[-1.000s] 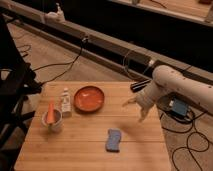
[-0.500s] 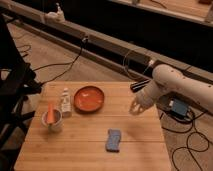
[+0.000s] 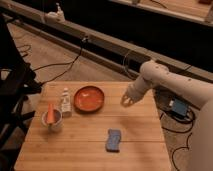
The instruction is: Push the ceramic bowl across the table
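The ceramic bowl is a wide, shallow orange-red dish lying on the far middle of the light wooden table. My gripper hangs at the end of the white arm, well above the tabletop, to the right of the bowl. A short gap of bare wood lies between the gripper and the bowl's right rim.
A small white bottle stands just left of the bowl. A white cup with an orange stick sits at the left. A blue sponge lies near the front. Cables run over the floor behind and right of the table.
The gripper has moved left and a little down, from near the table's right edge toward the bowl. The bowl and the other items have not moved.
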Tool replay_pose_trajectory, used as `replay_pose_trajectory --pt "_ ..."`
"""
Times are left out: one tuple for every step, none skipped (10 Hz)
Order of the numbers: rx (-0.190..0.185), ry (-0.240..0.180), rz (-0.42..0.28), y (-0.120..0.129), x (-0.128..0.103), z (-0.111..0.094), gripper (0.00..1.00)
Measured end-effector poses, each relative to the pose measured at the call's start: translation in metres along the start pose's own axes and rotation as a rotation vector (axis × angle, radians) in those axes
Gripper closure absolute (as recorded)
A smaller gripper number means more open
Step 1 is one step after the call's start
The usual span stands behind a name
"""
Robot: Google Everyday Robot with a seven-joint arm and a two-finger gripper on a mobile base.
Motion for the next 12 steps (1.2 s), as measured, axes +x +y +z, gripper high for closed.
replay_pose_trajectory --pt "0.012 -0.005 -0.013 -0.014 0.003 0.016 1.00" --pt "0.019 -0.012 -0.023 -0.025 0.004 0.027 1.00" --pt "0.025 -0.027 -0.038 -0.039 0.004 0.045 1.00" --pt "0.026 -0.039 -0.049 -0.049 0.004 0.057 1.00" --pt "0.025 -0.054 -0.061 -0.058 0.002 0.070 1.00" --pt "0.021 -0.069 -0.076 -0.068 0.000 0.083 1.00" --pt "0.013 -0.083 -0.092 -0.077 -0.003 0.096 1.00" --pt "0.005 -0.093 -0.096 -0.081 -0.002 0.106 1.00" --pt "0.001 -0.095 -0.093 -0.082 0.003 0.111 1.00" --pt "0.002 -0.092 -0.089 -0.083 0.008 0.113 1.00" --pt "0.006 -0.088 -0.086 -0.085 0.012 0.111 1.00" --pt "0.008 -0.087 -0.085 -0.085 0.014 0.110 1.00"
